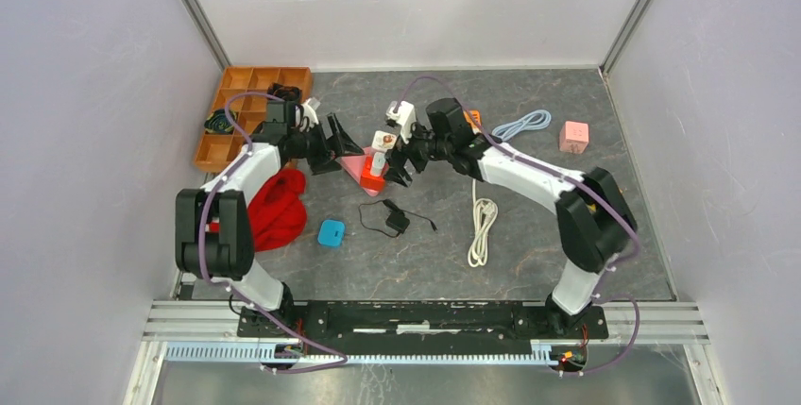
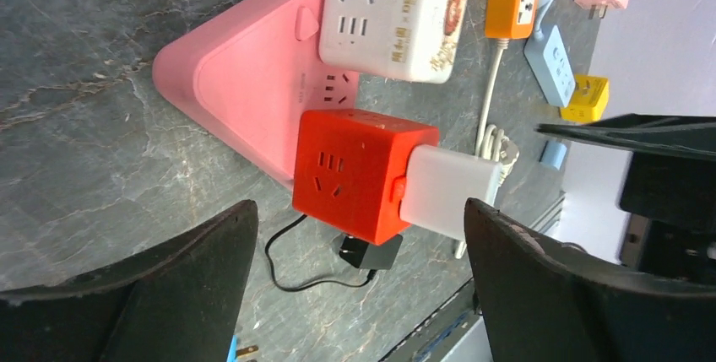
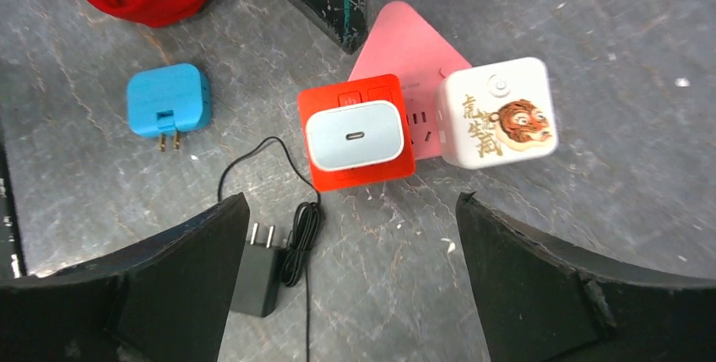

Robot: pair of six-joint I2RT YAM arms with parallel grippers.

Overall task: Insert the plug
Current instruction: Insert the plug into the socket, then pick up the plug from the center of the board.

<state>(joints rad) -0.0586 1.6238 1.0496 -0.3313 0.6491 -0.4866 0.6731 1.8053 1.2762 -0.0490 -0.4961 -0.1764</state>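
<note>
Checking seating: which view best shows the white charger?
Left wrist: the white charger is seen side-on, butted against the red cube. Right wrist shows only its port face; top external, a small blur.

table [image 1: 567, 254]: grey stone look
pink strip [image 1: 352, 166]: mid-table
blue adapter [image 1: 331, 232]: near-left of strip
red cloth [image 1: 281, 207]: left of strip
white cord [image 1: 482, 230]: right
</note>
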